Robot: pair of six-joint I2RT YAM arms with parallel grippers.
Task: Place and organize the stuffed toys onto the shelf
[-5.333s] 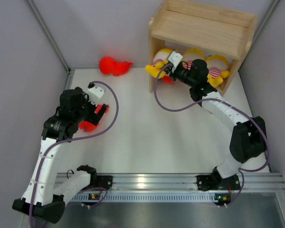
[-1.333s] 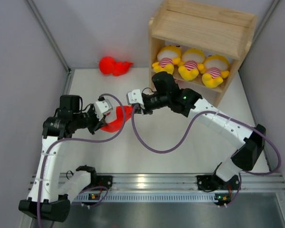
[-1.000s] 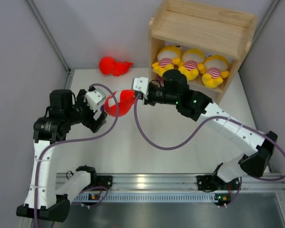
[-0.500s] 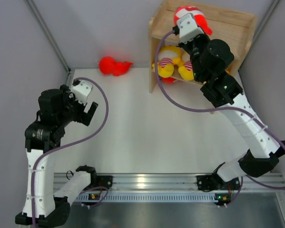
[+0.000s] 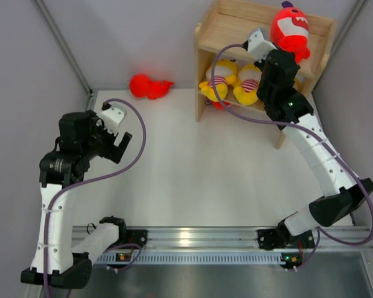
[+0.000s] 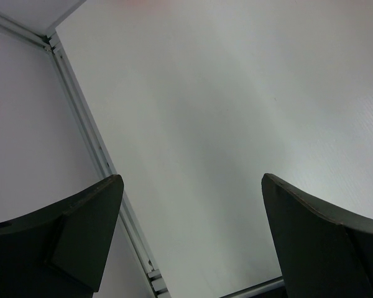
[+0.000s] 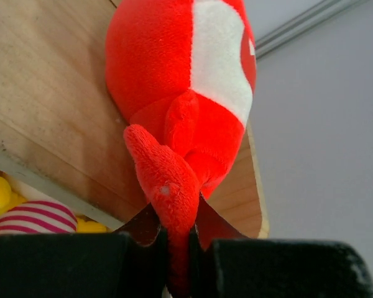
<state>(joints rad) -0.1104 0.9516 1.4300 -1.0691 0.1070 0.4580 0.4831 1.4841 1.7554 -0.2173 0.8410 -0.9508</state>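
Red plush shark (image 5: 290, 26) sits on the top board of the wooden shelf (image 5: 236, 28), toward its right end in the upper right of the overhead view, with its white toothy mouth facing the camera. The right gripper (image 7: 176, 231) is pressed together on the shark's tail fin, the two black fingers pinching the red fabric between them. In the right wrist view the shark's body rests on the planks, and a striped yellow toy shows below the board's edge at lower left. Two yellow striped plush animals (image 5: 248, 84) are visible side by side on the lower tier; the right arm hides the rest of that tier. A second red shark (image 5: 149, 85) lies on the white table (image 5: 193, 174) at upper left of the overhead view, well apart from the shelf. The left gripper (image 5: 120, 146) hangs over the left side of the table, its fingers (image 6: 81, 223) spread wide with nothing between them.
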